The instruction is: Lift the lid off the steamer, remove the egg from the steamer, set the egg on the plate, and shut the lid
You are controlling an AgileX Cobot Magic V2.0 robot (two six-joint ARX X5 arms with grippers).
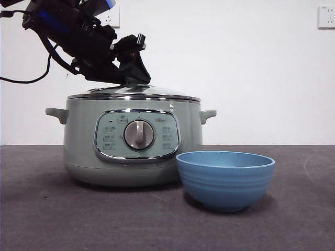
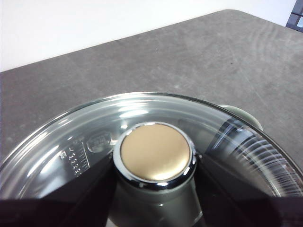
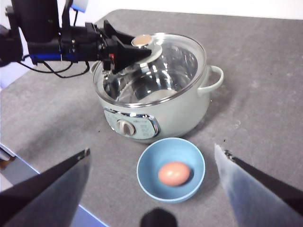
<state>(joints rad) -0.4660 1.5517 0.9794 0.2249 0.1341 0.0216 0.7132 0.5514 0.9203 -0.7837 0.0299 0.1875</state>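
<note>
The glass lid (image 1: 157, 93) sits on the pale green steamer (image 1: 84, 151). My left gripper (image 1: 135, 79) comes in from the upper left, and its jaws are closed around the stem of the lid's knob (image 2: 155, 151). In the right wrist view the lid (image 3: 177, 59) covers the steamer (image 3: 184, 113) with the left gripper (image 3: 142, 45) on the knob. The egg (image 3: 173, 173) lies in the blue plate (image 3: 144, 163), a bowl (image 1: 225, 183) just in front of the steamer on its right. My right gripper (image 3: 152, 149) is open and empty, high above the bowl.
The grey table (image 1: 47, 219) reaches to a white wall with two sockets (image 1: 326, 16). The table's near edge shows in the right wrist view (image 3: 28, 168). A black cable (image 1: 31, 78) hangs from the left arm.
</note>
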